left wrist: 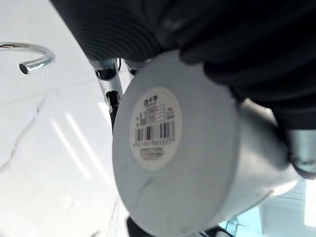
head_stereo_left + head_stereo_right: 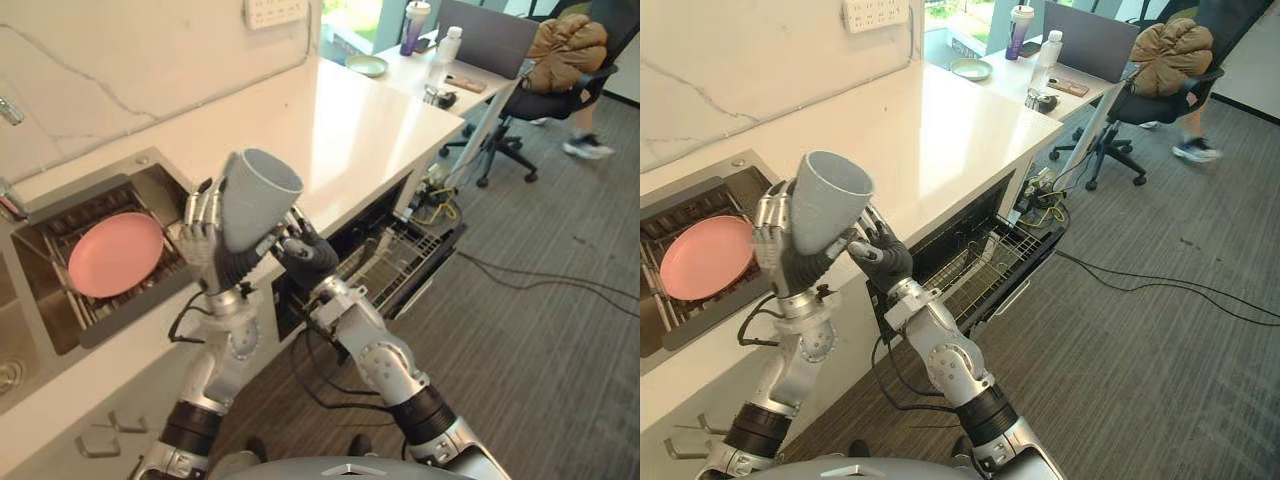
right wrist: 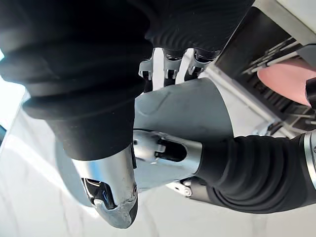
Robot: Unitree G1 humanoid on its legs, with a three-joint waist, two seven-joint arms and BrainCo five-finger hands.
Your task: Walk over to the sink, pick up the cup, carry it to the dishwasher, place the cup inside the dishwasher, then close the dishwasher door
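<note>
The dishwasher (image 2: 347, 230) is gaping open just right of the right hand (image 2: 305, 255), its rack (image 2: 390, 262) jutting over open floor (image 2: 540, 350). Left of the left hand (image 2: 205, 248), the sink (image 2: 150, 185) is holding a pink plate (image 2: 115, 253). Both hands are clasping the tilted grey cup (image 2: 255, 200), hiding its lower wall. Its base is showing a barcode sticker (image 1: 155, 127), the print unreadable.

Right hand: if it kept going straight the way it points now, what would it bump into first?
The grey cup, held in the left hand. The right hand points at its lower wall and seems to touch it, though depth is unclear.
</note>
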